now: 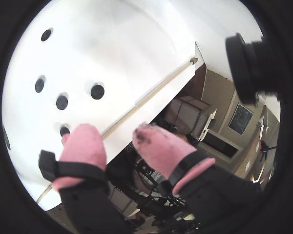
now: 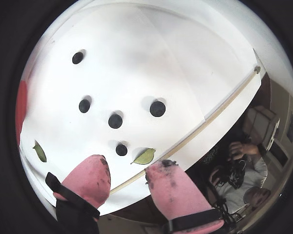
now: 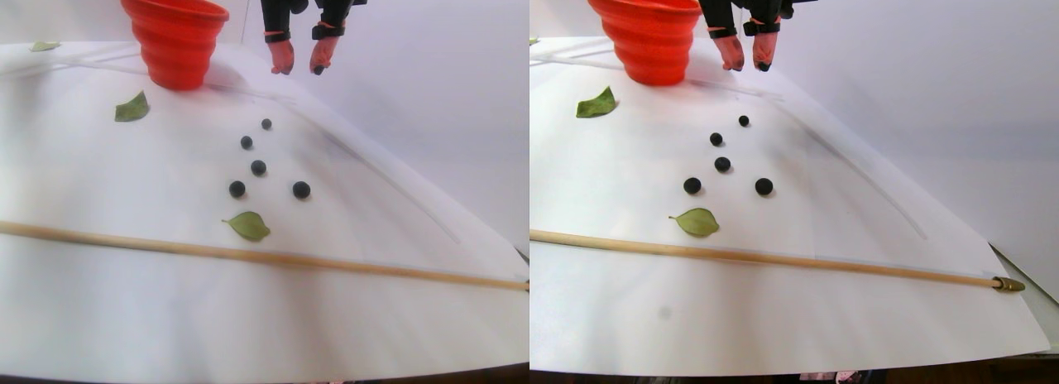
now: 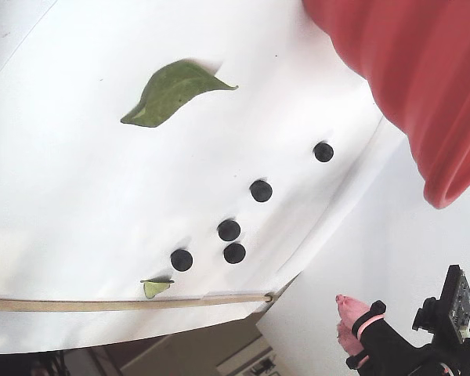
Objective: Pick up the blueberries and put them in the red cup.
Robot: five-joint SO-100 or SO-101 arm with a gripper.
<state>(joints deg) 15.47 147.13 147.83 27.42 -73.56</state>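
Several blueberries lie loose on the white sheet; they also show in both wrist views and in the fixed view. The red cup stands upright at the back left of the stereo pair view. It fills the top right of the fixed view and is a red sliver in a wrist view. My gripper hangs open and empty above the sheet, just right of the cup and beyond the berries. Its pink tips show apart in both wrist views and in the fixed view.
A thin wooden rod lies across the sheet near its front edge. One green leaf lies just in front of the berries, another lies near the cup. The sheet's edge drops off past the rod. A black camera sticks out beside the wrist.
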